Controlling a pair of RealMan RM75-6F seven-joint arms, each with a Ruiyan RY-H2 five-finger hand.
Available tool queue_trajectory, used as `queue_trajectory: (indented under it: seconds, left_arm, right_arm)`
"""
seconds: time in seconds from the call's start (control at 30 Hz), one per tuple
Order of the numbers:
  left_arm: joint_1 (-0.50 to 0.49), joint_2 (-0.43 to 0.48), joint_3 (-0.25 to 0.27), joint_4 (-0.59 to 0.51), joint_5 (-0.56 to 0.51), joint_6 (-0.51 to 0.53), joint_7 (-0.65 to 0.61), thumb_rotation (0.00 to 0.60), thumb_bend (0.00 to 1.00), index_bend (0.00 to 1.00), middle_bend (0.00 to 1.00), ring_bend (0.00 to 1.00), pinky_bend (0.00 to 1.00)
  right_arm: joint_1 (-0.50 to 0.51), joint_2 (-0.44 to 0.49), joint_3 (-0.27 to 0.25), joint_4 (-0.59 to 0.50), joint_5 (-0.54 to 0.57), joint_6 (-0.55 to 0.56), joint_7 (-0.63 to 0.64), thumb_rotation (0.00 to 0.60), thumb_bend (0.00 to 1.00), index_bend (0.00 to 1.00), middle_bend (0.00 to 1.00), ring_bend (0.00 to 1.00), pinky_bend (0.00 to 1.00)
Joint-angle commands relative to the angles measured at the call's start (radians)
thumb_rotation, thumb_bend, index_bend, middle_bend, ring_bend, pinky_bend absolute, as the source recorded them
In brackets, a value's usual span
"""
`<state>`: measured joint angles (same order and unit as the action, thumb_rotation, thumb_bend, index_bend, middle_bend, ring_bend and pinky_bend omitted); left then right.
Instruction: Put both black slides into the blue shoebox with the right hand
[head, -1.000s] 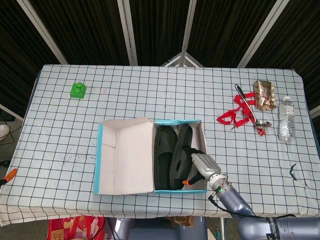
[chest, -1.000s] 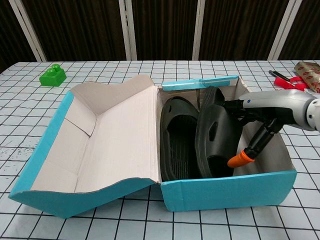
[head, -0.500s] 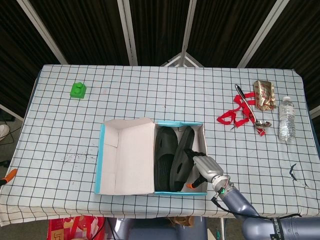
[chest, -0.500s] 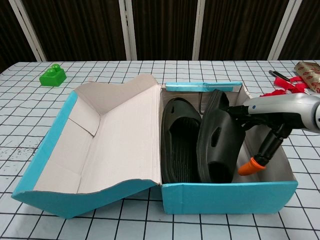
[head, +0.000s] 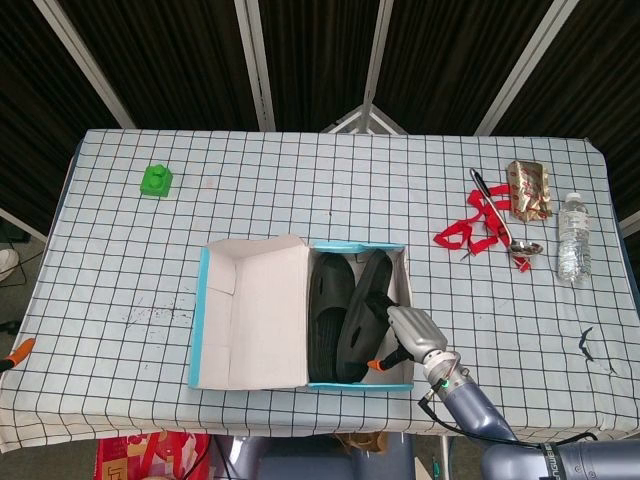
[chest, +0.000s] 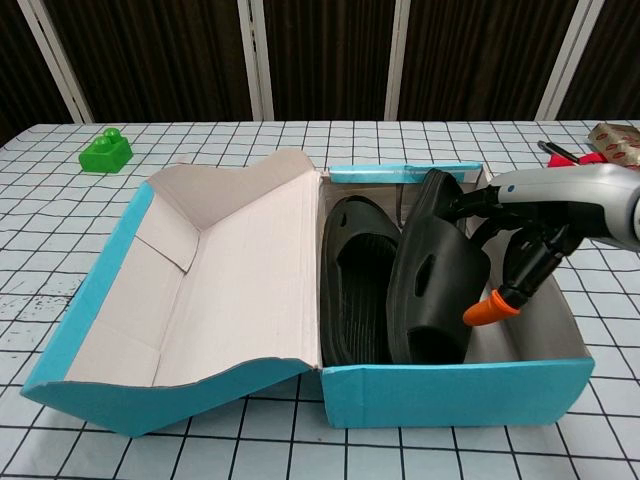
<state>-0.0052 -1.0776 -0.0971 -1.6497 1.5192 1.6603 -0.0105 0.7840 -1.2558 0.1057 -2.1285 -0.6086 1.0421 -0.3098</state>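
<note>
Reaching into a blue shoebox on a checked tablecloth, the robot's right hand grips a black slide that stands tilted on its edge inside the box, leaning against the hand. Dark fingers wrap the slide's upper edge, and an orange fingertip hangs down beside the shoe, above the box floor. A second black slide lies flat in the left part of the same compartment, sole down, just beside the tilted one. The box lid is folded open to the left, showing its pale cardboard inside. From above, the box sits near the front edge of the table, with the silver right arm coming in from the lower right. Of the left hand, only an orange fingertip appears, at the left edge of the head view. Elsewhere on the cloth: a green toy block far left, and at the far right a red ribbon, a spoon, a foil packet and a water bottle.
</note>
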Motion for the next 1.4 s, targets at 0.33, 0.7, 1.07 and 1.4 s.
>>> queue_trajectory:
  seconds: [0.33,0.7,1.07,1.4]
  left_arm:
    - [0.002,0.002,0.002,-0.003,0.001,0.001,0.0,0.6,0.16,0.09,0.0,0.0,0.0]
    - [0.003,0.005,0.001,-0.006,-0.002,0.001,-0.004,0.6,0.16,0.09,0.0,0.0,0.0]
    - [0.003,0.007,0.003,-0.011,-0.002,-0.003,-0.004,0.6,0.16,0.09,0.0,0.0,0.0]
    - [0.004,0.004,0.008,-0.018,0.002,-0.003,0.007,0.6,0.16,0.09,0.0,0.0,0.0]
  right_arm:
    - [0.063,0.047,0.001,-0.046,0.096,0.001,-0.099,0.6,0.11,0.05,0.1,0.2,0.45]
    - [0.082,0.029,-0.007,-0.055,0.086,0.093,-0.175,0.6,0.11,0.0,0.07,0.18,0.45]
    - [0.037,0.1,0.049,-0.134,0.006,0.158,-0.103,0.6,0.11,0.01,0.09,0.23,0.5]
    - [-0.028,-0.004,0.061,-0.125,-0.147,0.196,0.018,0.6,0.47,0.41,0.37,0.55,0.79]
